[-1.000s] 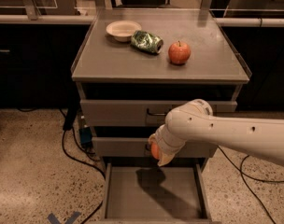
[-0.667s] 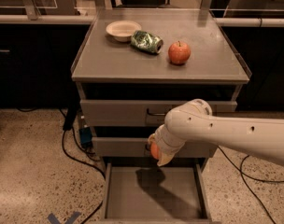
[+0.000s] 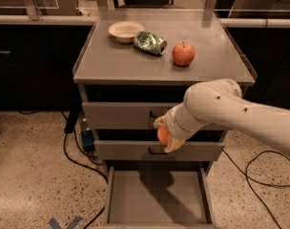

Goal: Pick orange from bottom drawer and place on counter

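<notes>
Now | fingers [image 3: 173, 145] clamped on orange [image 3: 162, 136], slightly higher than a second ago | bottom drawer [image 3: 157, 199] open below them | desk [image 3: 135, 66] above them | your pick looks done, placing remains

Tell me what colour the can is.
Green can, camera view. The hand holds the orange by the middle drawer.
</notes>
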### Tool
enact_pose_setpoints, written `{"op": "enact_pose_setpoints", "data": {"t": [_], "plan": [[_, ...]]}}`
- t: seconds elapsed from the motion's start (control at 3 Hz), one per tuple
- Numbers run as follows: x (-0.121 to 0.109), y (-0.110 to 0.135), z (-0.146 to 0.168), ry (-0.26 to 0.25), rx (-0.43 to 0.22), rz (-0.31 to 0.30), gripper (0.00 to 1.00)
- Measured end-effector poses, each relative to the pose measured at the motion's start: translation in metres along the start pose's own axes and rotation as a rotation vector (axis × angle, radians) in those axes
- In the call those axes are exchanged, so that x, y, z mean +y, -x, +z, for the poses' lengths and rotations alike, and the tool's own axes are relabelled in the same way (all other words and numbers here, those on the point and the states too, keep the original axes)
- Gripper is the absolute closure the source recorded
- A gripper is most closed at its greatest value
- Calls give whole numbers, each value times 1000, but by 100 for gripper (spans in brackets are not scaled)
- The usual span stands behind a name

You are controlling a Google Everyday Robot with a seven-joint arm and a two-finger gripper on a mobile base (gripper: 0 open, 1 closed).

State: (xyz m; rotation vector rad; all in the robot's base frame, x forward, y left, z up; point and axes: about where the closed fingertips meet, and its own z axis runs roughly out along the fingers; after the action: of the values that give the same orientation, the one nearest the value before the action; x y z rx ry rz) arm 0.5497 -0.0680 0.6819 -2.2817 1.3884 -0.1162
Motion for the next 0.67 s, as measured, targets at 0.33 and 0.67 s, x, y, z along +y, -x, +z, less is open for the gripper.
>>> {"op": "enact_pose_setpoints", "data": {"t": [0.33,0.67], "plan": [[-25,-1,-39,-55,-89,-18,100],[-66,-15,-77,-115,-130,-93,100]]}}
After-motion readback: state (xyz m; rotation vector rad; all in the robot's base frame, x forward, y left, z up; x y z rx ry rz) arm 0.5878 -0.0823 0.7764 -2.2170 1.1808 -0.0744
